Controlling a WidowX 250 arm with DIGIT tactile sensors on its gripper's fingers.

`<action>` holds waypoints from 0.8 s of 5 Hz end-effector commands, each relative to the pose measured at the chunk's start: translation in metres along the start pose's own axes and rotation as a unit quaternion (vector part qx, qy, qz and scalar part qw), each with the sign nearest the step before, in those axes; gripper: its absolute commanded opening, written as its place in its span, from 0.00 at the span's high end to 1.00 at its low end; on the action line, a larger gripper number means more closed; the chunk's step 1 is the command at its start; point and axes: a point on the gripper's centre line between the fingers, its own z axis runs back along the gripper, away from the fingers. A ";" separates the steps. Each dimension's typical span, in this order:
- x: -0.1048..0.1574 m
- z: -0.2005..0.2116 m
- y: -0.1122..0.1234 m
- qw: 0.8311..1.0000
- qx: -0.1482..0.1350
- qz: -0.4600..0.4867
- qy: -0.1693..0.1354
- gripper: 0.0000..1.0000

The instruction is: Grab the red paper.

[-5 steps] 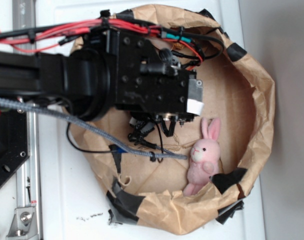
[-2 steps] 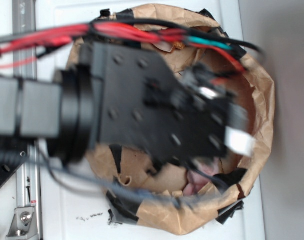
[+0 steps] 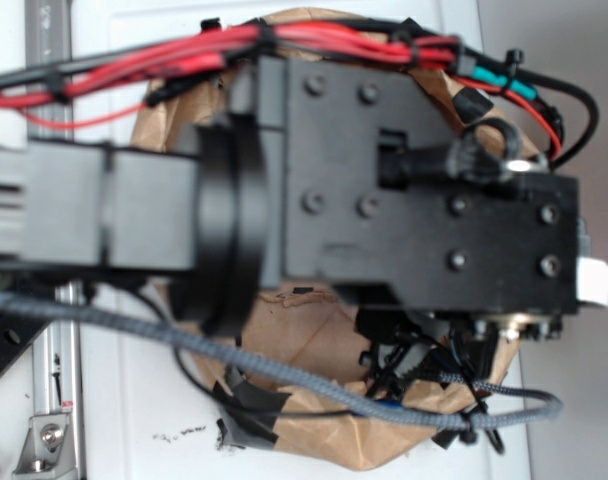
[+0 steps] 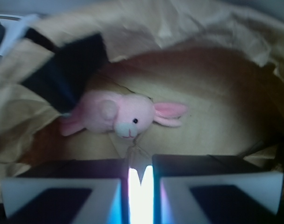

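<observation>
The red paper shows in neither view; it is hidden or out of view. In the wrist view my gripper (image 4: 141,164) fills the bottom edge, its two dark fingers (image 4: 86,170) standing close together with only a thin bright slit between them and nothing red in it. It hangs over the brown paper floor, just short of a pink plush rabbit (image 4: 118,114) lying on its side. In the exterior view the black arm body (image 3: 414,200) covers most of the basin.
A crumpled brown paper basin (image 3: 314,335) patched with black tape (image 4: 67,70) rings the workspace. Red wires (image 3: 284,45) run along the arm's top, and a grey braided cable (image 3: 284,375) loops below it. White table and a metal rail (image 3: 54,400) lie at the left.
The arm has swung right and come much closer to the exterior camera, now covering the rabbit and most of the basin that showed a second ago.
</observation>
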 end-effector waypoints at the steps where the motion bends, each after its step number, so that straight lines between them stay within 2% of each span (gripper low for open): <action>1: -0.027 -0.008 0.044 0.997 0.033 -0.054 -0.044 0.00; 2: -0.035 -0.018 0.054 0.992 0.033 -0.099 -0.069 0.00; 3: -0.036 -0.039 0.050 0.993 0.009 -0.112 -0.048 0.00; 4: -0.036 -0.063 0.037 0.990 0.002 -0.140 -0.019 0.00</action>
